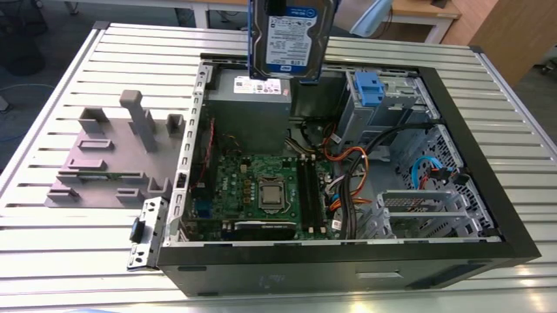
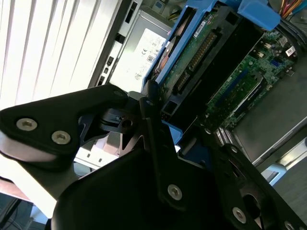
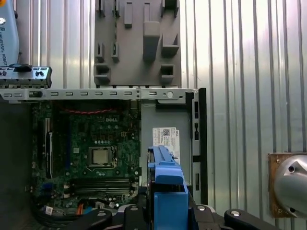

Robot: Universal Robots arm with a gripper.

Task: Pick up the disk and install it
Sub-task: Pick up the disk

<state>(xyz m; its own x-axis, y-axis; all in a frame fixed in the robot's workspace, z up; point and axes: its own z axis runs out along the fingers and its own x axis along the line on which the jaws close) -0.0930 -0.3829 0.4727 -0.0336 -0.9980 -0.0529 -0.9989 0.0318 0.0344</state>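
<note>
Past the pick-up, not yet installed. Holds the disk (image 1: pixel 290 36) clamped in the gripper (image 2: pixel 175 127), high over the open computer case (image 1: pixel 487 215), roughly above the power supply (image 1: pixel 252 98). Hangs upright: long axis vertical, label facing the exterior view. Probably calls for turning and lining up with the drive bay (image 1: pixel 400 111) beside the blue bracket (image 1: pixel 369 88).

The disk (image 1: pixel 291 39), its upper end cut off by the exterior view's top edge.
</note>
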